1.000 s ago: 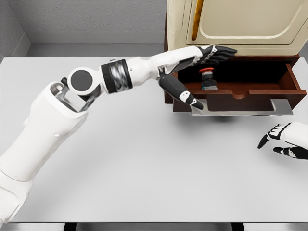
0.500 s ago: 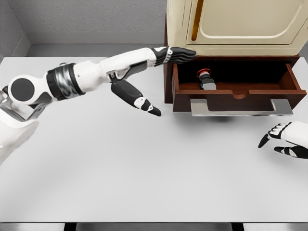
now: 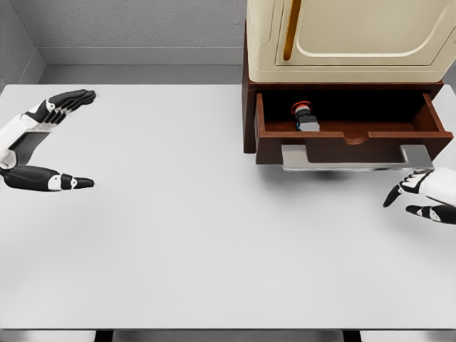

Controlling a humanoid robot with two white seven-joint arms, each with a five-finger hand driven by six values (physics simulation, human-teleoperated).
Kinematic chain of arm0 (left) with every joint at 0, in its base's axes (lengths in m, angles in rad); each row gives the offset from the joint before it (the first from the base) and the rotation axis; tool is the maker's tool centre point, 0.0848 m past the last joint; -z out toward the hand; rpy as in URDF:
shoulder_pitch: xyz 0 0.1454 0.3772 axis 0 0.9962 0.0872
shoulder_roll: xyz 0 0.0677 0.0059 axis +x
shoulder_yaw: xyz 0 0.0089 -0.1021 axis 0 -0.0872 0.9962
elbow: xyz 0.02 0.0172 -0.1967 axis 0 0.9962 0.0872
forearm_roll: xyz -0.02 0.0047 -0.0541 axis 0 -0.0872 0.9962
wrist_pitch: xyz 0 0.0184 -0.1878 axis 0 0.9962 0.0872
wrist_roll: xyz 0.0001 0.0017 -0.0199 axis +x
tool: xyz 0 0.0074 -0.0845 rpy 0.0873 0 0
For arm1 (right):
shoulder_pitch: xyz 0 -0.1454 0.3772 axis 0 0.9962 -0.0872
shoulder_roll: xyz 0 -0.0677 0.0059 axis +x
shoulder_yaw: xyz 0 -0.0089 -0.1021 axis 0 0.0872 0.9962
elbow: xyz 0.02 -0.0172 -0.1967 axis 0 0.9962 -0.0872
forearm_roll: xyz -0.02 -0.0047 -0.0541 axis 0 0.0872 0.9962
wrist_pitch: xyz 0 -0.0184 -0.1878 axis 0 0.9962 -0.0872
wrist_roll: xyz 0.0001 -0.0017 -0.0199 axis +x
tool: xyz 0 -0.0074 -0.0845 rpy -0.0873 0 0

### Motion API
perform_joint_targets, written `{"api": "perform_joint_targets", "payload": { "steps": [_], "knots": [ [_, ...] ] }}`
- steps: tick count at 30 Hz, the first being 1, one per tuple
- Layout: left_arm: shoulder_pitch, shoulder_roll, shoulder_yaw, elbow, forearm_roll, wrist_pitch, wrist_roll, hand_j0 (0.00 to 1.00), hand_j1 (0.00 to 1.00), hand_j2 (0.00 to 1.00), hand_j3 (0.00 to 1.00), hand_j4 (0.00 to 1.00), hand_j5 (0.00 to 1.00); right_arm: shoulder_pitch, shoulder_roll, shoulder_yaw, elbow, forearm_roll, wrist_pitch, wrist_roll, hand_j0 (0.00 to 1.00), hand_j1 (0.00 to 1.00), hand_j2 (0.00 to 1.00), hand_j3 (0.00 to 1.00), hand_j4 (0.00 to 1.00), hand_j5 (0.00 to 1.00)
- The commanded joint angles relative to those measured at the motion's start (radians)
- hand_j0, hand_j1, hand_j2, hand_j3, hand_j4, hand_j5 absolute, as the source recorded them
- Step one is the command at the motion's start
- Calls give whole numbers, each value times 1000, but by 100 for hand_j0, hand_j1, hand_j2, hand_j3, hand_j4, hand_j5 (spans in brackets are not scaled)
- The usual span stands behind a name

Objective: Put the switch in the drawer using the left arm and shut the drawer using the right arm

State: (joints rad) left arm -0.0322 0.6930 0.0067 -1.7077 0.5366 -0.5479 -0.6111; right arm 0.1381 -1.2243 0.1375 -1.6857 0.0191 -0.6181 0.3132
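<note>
The switch (image 3: 306,117), a small grey block with a red button on top, lies inside the open brown drawer (image 3: 354,134), left of its middle. The drawer juts out of the cabinet and carries a grey metal handle (image 3: 356,158) along its front. My left hand (image 3: 53,142) is far away at the table's left edge, fingers spread and holding nothing. My right hand (image 3: 413,199) is at the right edge, just below the handle's right end, its fingers relaxed and apart from the handle.
A cream cabinet (image 3: 349,39) with an orange bar on its door stands above the drawer at the back right. The white table (image 3: 214,235) spreads across the view, with a grey wall behind it.
My left arm has pulled back from the drawer to the far left edge of the table. The switch stays in the drawer. My right hand has edged slightly up toward the handle.
</note>
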Motion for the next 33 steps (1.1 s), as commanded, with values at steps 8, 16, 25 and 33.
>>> {"api": "perform_joint_targets", "payload": {
  "steps": [8,16,25,33],
  "knots": [
    [2,-107,25,74,-158,-27,0,100,100,100,100,100,100,-12,-12,7,23,-45,7,3,58,58,58,58,58,58],
    [0,-113,25,86,-167,-32,0,100,100,100,100,100,100,34,-81,10,70,-31,7,4,56,56,56,56,56,56],
    [-3,-124,48,89,-172,-37,0,100,100,100,100,100,100,52,-73,-1,-52,-21,7,9,54,54,54,54,54,54],
    [3,-194,121,106,-201,-35,0,100,100,100,100,100,100,34,-73,-6,-83,-25,7,9,55,55,55,55,55,55]
  ]
}}
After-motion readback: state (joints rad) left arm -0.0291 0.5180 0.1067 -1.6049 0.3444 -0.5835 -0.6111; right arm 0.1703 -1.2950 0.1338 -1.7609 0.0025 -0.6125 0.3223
